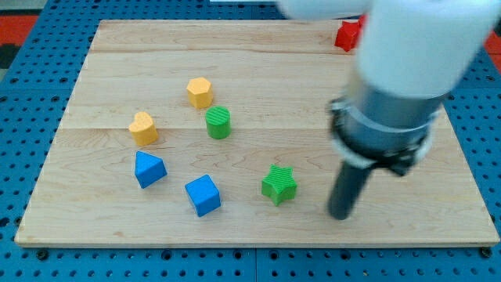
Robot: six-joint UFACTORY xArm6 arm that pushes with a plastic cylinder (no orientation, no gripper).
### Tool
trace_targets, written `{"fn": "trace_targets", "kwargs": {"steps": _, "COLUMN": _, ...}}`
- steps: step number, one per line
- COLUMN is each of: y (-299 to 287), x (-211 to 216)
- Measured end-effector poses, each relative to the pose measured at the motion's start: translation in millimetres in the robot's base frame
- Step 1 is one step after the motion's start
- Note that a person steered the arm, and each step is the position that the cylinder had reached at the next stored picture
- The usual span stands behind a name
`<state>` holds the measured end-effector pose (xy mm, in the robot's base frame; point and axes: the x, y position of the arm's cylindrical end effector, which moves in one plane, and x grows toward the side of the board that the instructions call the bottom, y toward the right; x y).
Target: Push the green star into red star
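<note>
Blue pegboard all round, with a pale wooden table sitting on top carrying the blocks. Green star is near the front edge, a bit right of centre. Red star is way off at the far right, half hidden behind the arm, so the two are well apart.

The tool is just a plain rod, nothing on it to open or close, and it isn't holding or touching anything. My tip sits to the right of the green star and slightly nearer the front, with a clear gap between them.

To do this step well I reckon the tip needs to get round to the near-left side of the green star, so the push runs far and right, straight at the red one. Pushing from where it is now would send it left, wrong way. Aim through the middle, since a star will probably spin if caught on a point.

Direction-wise the green star has no real long axis, it lies flat, and I can't say exactly where its arms point
</note>
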<state>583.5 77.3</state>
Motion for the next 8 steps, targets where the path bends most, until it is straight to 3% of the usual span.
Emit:
{"fn": "trace_targets", "kwargs": {"steps": 2, "y": -79.2, "x": -74.5}}
{"fn": "trace_targets", "kwargs": {"steps": 5, "y": -146.0, "x": -64.2}}
{"fn": "trace_targets", "kwargs": {"steps": 6, "y": -162.5, "x": -83.4}}
{"fn": "trace_targets", "kwargs": {"steps": 8, "y": -169.7, "x": -72.0}}
